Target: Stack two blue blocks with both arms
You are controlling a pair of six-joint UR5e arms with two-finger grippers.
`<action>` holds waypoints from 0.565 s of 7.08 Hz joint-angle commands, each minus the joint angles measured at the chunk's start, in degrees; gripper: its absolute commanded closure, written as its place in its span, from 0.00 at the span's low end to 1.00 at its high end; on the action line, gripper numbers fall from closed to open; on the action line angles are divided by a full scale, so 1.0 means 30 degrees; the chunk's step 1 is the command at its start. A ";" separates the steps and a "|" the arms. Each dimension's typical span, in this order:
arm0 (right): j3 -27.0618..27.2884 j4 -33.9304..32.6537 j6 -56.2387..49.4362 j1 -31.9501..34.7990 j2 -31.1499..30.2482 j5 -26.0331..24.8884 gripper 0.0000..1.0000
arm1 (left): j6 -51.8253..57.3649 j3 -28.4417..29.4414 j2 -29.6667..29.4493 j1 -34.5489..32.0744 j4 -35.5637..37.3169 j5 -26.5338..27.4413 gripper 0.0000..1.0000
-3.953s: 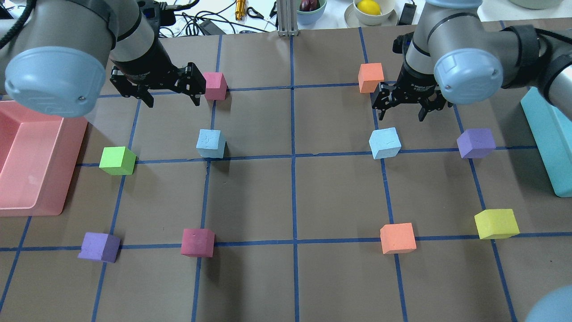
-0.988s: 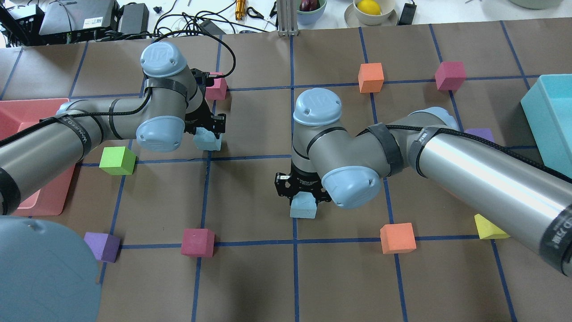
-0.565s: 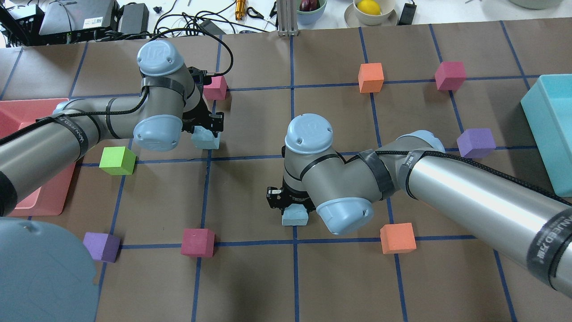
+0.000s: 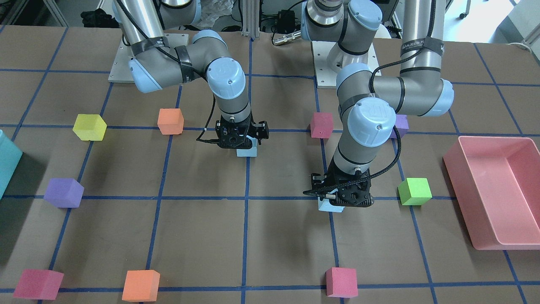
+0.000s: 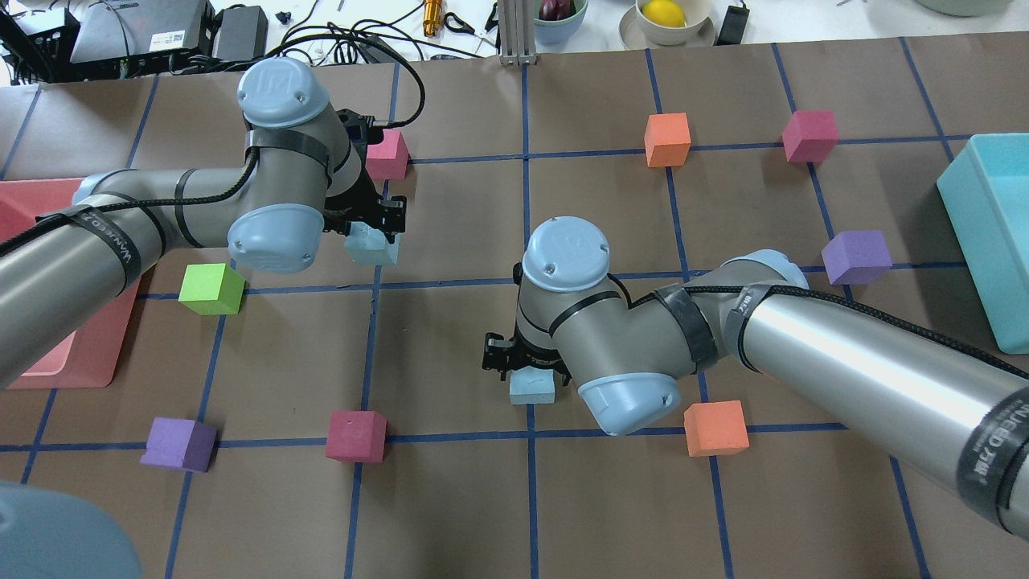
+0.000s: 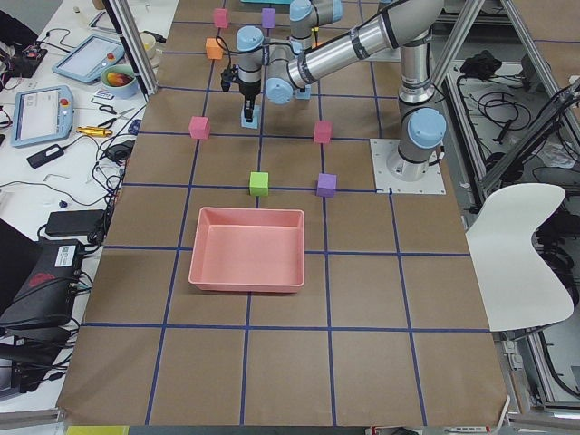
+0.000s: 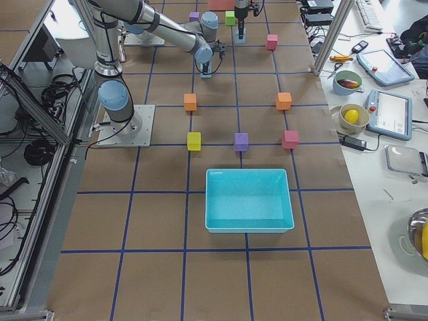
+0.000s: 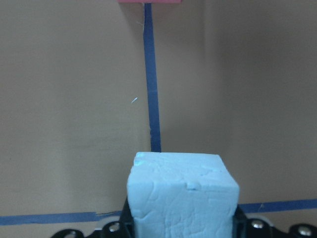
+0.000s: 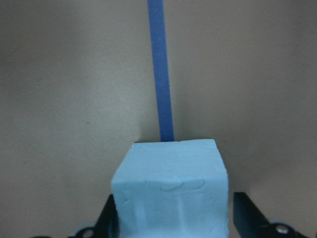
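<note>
One blue block is clamped in my left gripper and is held above the table; the left wrist view shows it tight between the jaws. The other blue block rests on the table's centre tape line under my right gripper. In the right wrist view this block stands between spread fingers, with a narrow gap on one side. In the front view the left gripper is on the right and the right gripper is near the middle.
A green cube, magenta cubes, a purple cube and an orange cube lie around the two grippers. A pink tray stands far left and a teal bin far right.
My right arm carried its blue block toward the near side onto the centre line, and its fingers now stand apart from it. My left arm has risen slightly with its block.
</note>
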 commanded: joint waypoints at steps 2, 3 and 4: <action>-0.1147 0.1402 -0.0025 -0.0926 -0.0671 -0.0050 0.00 | -0.0587 -0.0333 0.2720 -0.0228 -0.3247 -0.0605 1.00; -0.2197 0.3444 -0.0461 -0.2440 -0.1662 -0.0138 0.00 | -0.1346 -0.1351 0.3223 -0.0752 -0.3375 -0.0813 1.00; -0.3861 0.6626 -0.1973 -0.4079 -0.2513 -0.0197 0.00 | -0.2804 -0.1680 0.3315 -0.1627 -0.3058 -0.0758 1.00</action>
